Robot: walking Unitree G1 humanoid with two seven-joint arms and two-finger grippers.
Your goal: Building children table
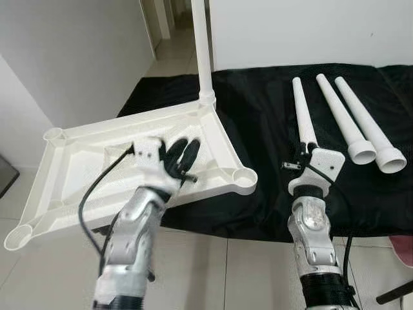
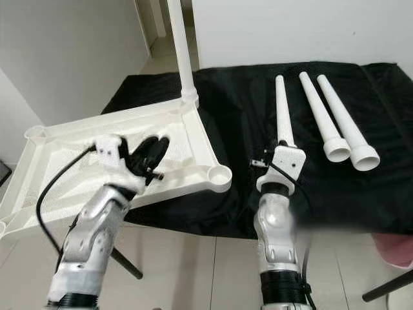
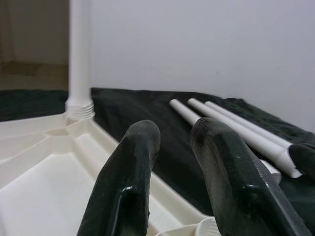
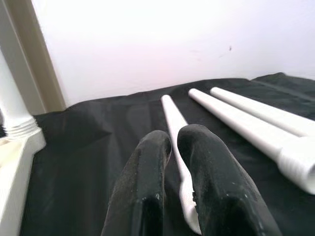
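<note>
Partly hidden — leg [image 1: 303,110] base behind right gripper [image 4: 172,162], nearly shut above it | left gripper [image 1: 181,157] spread over tabletop [image 1: 64,168]

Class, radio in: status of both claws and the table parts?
Left claw open, over upturned tabletop. Right claw nearly shut above nearest loose leg. One leg fitted, two more legs lying on black cloth. Nothing obstructing.
</note>
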